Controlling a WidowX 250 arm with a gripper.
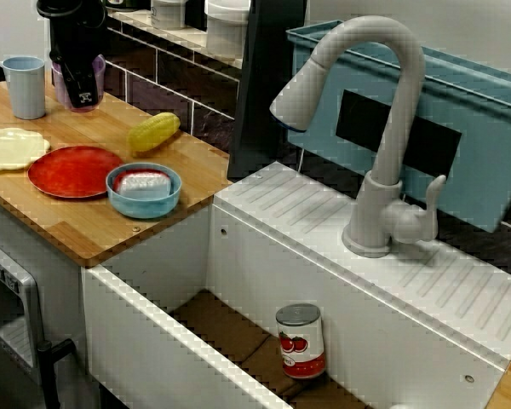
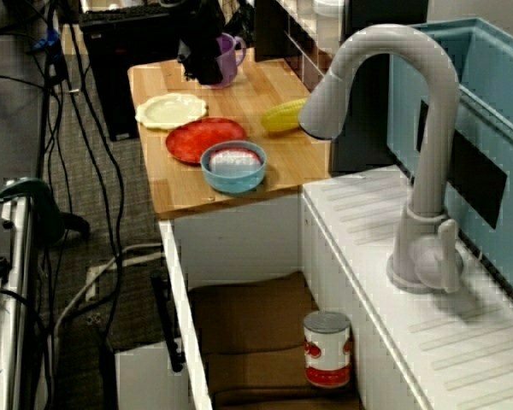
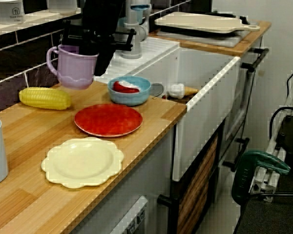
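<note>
My black gripper [image 3: 90, 48] hangs at the back of the wooden counter [image 3: 34, 131], shut on the rim of a purple mug [image 3: 73, 68]. In the view along the counter the mug is upright, close to the dark tiled wall; I cannot tell whether its base touches the wood. In the view facing the faucet the gripper [image 1: 78, 89] covers most of the mug [image 1: 100, 77]. A yellow corn cob [image 3: 45, 97] lies just in front of the mug. In the high view over the sink the gripper [image 2: 205, 64] and mug [image 2: 228, 60] are at the counter's far end.
A red plate [image 1: 72, 170], a cream scalloped plate [image 1: 10, 146], a light blue cup [image 1: 25, 85] and a blue bowl [image 1: 143, 198] holding a red-and-white item share the counter. The white sink [image 1: 153, 341] holds a tomato can [image 1: 300, 341]. A grey faucet [image 1: 375, 128] and a blue bin [image 1: 485, 170] stand behind it.
</note>
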